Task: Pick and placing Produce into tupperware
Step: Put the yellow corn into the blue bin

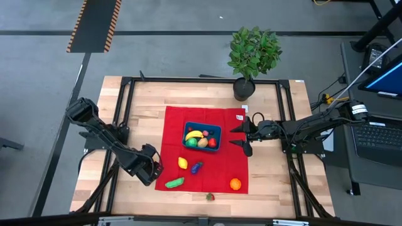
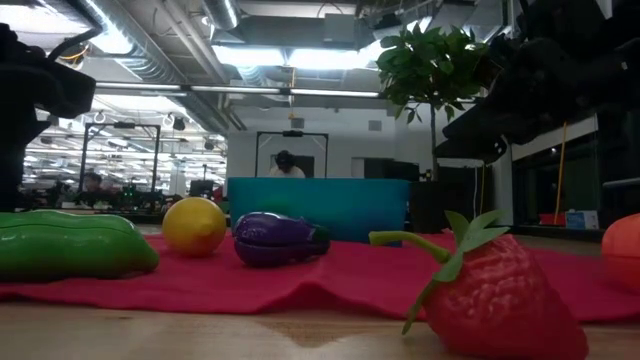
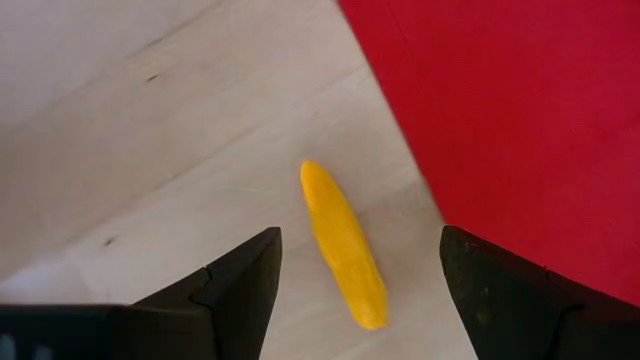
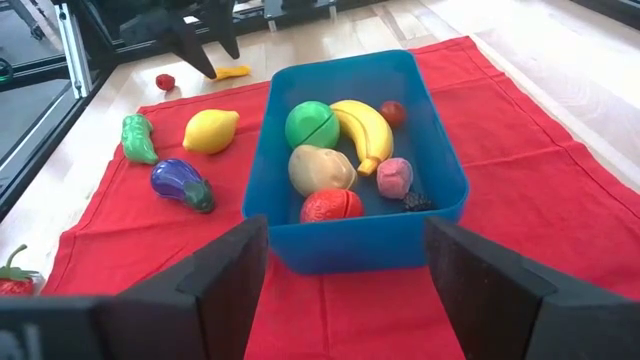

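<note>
Left gripper (image 3: 360,290) hangs wide open over the yellow pepper (image 3: 343,243) on the bare worktop (image 3: 150,150); lower squarely, straddling its narrow width; right gripper (image 4: 345,275) waits wide open beside the tupperware (image 4: 437,200).

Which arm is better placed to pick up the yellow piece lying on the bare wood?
Left: its open pincer hangs over the yellow piece; the right pincer is beside the tupperware.

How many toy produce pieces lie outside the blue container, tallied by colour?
Yellow: 2, lemon and long yellow piece
Green: 1, green vegetable
Purple: 1, eggplant
Orange: 1, orange fruit
Red: 2, strawberry and small red piece
Total: 7
</note>
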You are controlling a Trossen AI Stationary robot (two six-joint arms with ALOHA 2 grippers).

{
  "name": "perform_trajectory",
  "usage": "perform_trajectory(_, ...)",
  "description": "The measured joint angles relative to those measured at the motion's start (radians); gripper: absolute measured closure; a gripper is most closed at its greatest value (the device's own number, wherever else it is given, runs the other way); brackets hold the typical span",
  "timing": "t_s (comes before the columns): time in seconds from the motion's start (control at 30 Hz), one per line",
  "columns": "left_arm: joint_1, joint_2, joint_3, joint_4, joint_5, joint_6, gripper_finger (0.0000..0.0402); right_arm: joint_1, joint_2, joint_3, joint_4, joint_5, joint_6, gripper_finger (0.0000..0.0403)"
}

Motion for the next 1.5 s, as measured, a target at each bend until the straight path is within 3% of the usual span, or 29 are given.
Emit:
perform_trajectory(0.5, 0.000, 0.000, 0.000, -0.011, 0.001, 0.000, 0.0140, 0.000, 0.000, 0.000, -0.002, 0.000, -0.003, 0.0136)
perform_trajectory(0.8, 0.000, 0.040, 0.000, -0.002, 0.003, 0.001, 0.0163, 0.000, 0.000, 0.000, -0.002, 0.000, -0.002, 0.0136)
perform_trajectory(1.03, 0.006, 0.053, 0.000, 0.003, 0.067, 0.001, 0.0168, 0.000, 0.000, 0.000, -0.006, 0.000, 0.001, 0.0136)
perform_trajectory(1.5, 0.006, 0.048, -0.030, 0.080, 0.054, 0.021, 0.0168, 0.000, 0.000, 0.000, -0.007, -0.001, 0.003, 0.0136)
